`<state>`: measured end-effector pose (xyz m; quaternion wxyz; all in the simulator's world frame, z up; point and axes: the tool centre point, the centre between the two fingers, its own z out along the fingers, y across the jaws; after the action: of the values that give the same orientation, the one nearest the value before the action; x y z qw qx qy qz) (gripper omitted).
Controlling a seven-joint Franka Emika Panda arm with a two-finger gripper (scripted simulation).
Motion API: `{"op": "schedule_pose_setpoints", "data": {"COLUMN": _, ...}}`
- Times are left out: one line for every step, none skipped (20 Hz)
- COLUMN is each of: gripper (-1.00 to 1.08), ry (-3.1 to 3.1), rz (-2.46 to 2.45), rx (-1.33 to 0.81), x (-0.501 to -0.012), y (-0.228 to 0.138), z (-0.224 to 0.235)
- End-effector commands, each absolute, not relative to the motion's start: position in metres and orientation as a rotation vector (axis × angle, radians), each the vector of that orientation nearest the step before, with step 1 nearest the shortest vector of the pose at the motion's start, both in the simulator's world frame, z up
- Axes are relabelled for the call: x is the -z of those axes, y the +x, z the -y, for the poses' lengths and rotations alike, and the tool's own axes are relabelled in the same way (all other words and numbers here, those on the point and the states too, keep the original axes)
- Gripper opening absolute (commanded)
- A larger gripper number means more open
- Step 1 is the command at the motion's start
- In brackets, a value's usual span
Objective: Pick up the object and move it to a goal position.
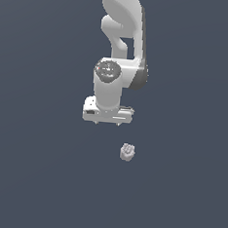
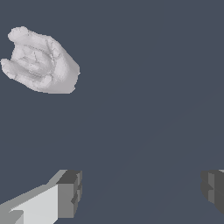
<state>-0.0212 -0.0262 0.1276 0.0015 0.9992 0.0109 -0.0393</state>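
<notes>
**Approaching With the Object Off-Centre**

Spread wide and empty, the claw is held near the object, which lies apart from it, toward the exterior view's right. In the wrist view the lump sits outside the fingers. If lowered unaligned, the chunk could be missed or knocked away.

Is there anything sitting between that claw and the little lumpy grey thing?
Nothing: the exterior view shows only bare dark ground between the open gripper and the object.
</notes>
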Motion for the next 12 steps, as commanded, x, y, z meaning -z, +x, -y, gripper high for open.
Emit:
{"op": "schedule_pose_setpoints", "data": {"gripper": 1.00, "ry": 3.136, "rz": -0.034, "rx": 0.123, "x": -0.128, "y": -0.021, "z": 0.026}}
{"op": "schedule_pose_setpoints", "data": {"gripper": 1.00, "ry": 3.137, "rz": -0.036, "rx": 0.123, "x": -0.127, "y": -0.021, "z": 0.025}}
{"op": "schedule_pose_setpoints", "data": {"gripper": 1.00, "ry": 3.138, "rz": -0.041, "rx": 0.124, "x": -0.127, "y": -0.021, "z": 0.023}}
{"op": "schedule_pose_setpoints", "data": {"gripper": 1.00, "ry": 3.141, "rz": -0.051, "rx": 0.126, "x": -0.127, "y": -0.021, "z": 0.019}}
{"op": "schedule_pose_setpoints", "data": {"gripper": 1.00, "ry": 3.146, "rz": -0.063, "rx": 0.127, "x": -0.126, "y": -0.021, "z": 0.013}}
{"op": "schedule_pose_setpoints", "data": {"gripper": 1.00, "ry": 3.151, "rz": -0.079, "rx": 0.130, "x": -0.125, "y": -0.021, "z": 0.005}}
{"op": "schedule_pose_setpoints", "data": {"gripper": 1.00, "ry": 3.155, "rz": -0.094, "rx": 0.132, "x": -0.124, "y": -0.021, "z": -0.001}}
{"op": "schedule_pose_setpoints", "data": {"gripper": 1.00, "ry": 3.159, "rz": -0.105, "rx": 0.134, "x": -0.124, "y": -0.021, "z": -0.007}}
{"op": "schedule_pose_setpoints", "data": {"gripper": 1.00, "ry": 3.161, "rz": -0.113, "rx": 0.135, "x": -0.123, "y": -0.021, "z": -0.010}}
{"op": "schedule_pose_setpoints", "data": {"gripper": 1.00, "ry": 3.163, "rz": -0.117, "rx": 0.136, "x": -0.123, "y": -0.021, "z": -0.012}}
{"op": "schedule_pose_setpoints", "data": {"gripper": 1.00, "ry": 3.163, "rz": -0.117, "rx": 0.136, "x": -0.123, "y": -0.022, "z": -0.012}}
{"op": "schedule_pose_setpoints", "data": {"gripper": 1.00, "ry": 3.162, "rz": -0.114, "rx": 0.136, "x": -0.123, "y": -0.021, "z": -0.010}}
